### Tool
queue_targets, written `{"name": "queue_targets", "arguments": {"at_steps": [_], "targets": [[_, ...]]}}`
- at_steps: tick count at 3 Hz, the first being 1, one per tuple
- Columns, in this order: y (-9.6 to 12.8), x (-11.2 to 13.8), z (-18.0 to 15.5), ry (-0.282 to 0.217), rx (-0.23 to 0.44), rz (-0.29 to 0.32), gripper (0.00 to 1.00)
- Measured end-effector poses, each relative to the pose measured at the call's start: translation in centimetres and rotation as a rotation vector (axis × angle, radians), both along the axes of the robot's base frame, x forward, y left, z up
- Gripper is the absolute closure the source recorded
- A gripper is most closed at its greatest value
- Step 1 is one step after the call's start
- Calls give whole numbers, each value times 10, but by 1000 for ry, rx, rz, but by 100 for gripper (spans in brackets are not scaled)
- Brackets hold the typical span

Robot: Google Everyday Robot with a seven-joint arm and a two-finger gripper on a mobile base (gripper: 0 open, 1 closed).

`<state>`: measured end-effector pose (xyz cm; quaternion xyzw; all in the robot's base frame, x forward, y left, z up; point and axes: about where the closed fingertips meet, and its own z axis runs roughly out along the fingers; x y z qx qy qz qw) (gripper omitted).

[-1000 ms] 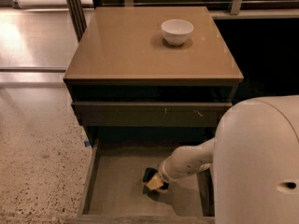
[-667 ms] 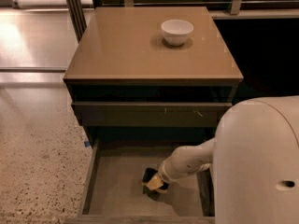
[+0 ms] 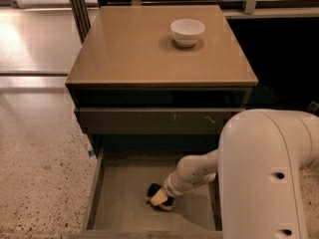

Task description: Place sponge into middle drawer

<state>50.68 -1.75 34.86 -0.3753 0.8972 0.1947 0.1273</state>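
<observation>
The middle drawer is pulled out below the cabinet, and its flat grey-olive floor shows. The sponge, yellow with a dark face, sits low in the drawer near the middle of the floor. My gripper reaches down into the drawer from the right on the white arm. Its dark fingers close around the sponge, which is at or just above the floor.
A white bowl stands on the tan cabinet top. The top drawer shows only its closed front panel. My bulky white arm covers the drawer's right side. Speckled floor lies to the left.
</observation>
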Motion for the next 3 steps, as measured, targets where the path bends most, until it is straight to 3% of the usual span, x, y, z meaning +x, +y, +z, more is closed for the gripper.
{"name": "queue_targets", "arguments": {"at_steps": [1, 3], "targets": [[0, 0, 0, 0, 0, 0, 97], [0, 0, 0, 0, 0, 0, 51]]}}
